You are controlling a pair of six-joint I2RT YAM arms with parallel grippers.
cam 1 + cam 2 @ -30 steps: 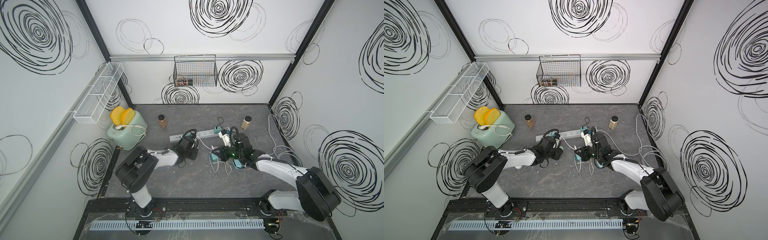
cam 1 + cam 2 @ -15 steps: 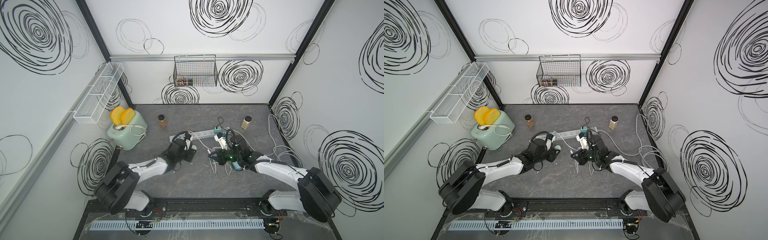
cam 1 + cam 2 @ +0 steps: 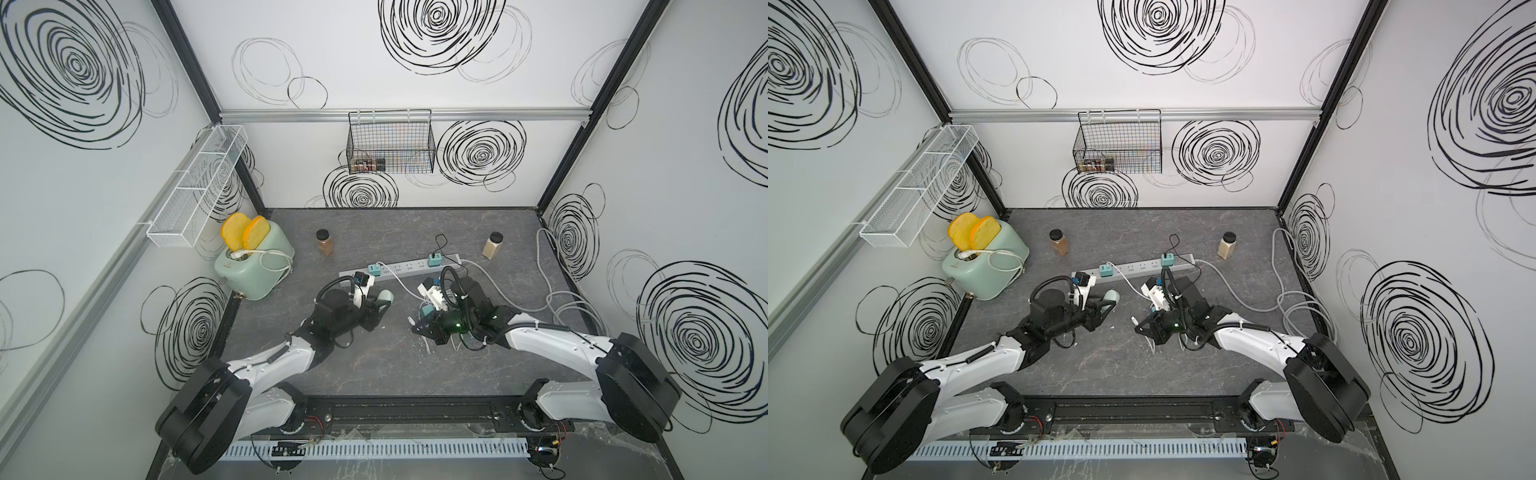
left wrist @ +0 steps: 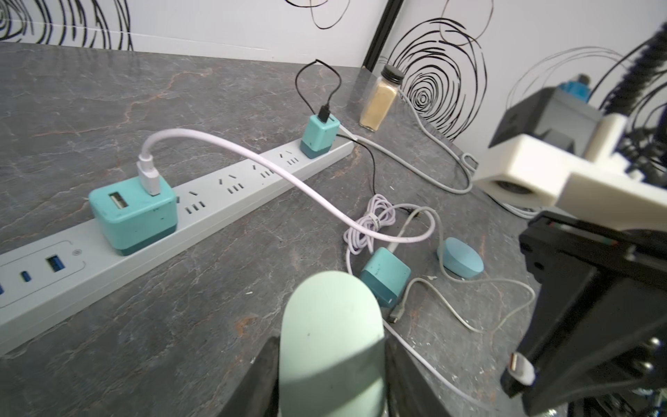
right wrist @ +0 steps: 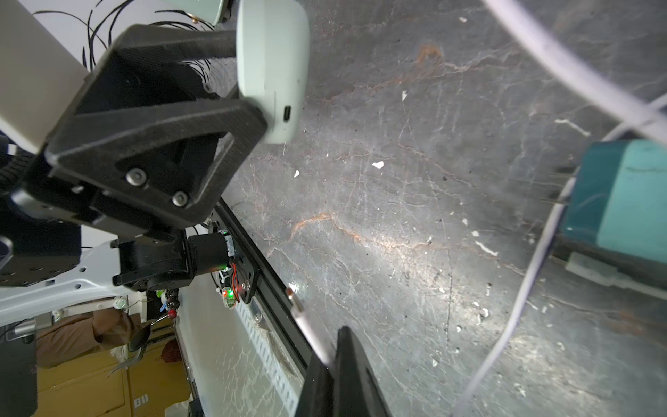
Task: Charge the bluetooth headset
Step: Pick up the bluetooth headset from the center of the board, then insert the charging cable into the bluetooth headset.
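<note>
Right wrist view: my left gripper (image 5: 249,86) clamps the green headset case (image 5: 278,54), charging port (image 5: 287,113) showing. My right gripper (image 5: 330,352) pinches the white cable plug (image 5: 296,305).

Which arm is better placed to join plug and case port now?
Right, likely: right end effector grips the cable plug, tip facing the port; left end effector holds the case.

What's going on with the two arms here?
The left hand grips the mint case, with its port turned toward the right arm. The right hand is shut on a white plug that points toward the port but is apart from it. Nothing is plugged into the case yet.
</note>
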